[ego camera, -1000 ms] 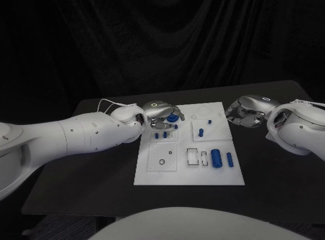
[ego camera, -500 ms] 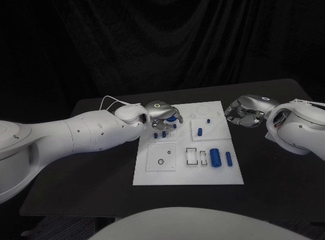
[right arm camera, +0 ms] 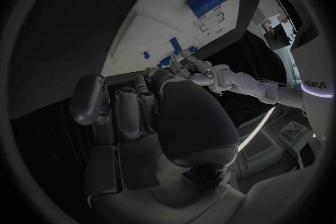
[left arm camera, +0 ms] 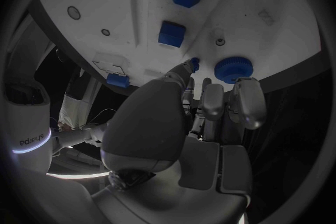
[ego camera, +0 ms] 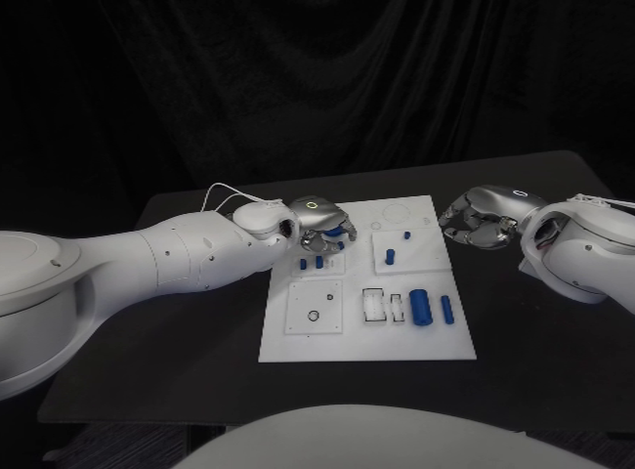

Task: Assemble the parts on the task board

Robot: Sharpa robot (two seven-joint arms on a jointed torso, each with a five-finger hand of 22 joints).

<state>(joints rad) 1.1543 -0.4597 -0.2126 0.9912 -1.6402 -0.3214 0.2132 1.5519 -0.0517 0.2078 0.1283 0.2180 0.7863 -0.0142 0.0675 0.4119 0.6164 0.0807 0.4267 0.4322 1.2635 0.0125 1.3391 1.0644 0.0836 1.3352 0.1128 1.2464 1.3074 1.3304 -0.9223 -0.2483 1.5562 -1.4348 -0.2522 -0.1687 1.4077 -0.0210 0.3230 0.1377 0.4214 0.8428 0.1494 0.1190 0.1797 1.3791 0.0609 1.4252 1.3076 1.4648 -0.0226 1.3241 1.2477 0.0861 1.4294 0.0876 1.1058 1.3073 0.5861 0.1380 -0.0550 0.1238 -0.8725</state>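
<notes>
While you check the head view, note these readings.
Left hand: over the far left corner of the task board; fingers part open at a small blue part.
Round blue part: on the board, just beside those fingers.
Right hand: above the tabletop off the board's right edge; fingers curled in, nothing visible inside.
Blue cylinders: lying near the board's right side.

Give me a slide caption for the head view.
Left hand works over the task board's far left corner; right hand waits off its right edge.
</notes>
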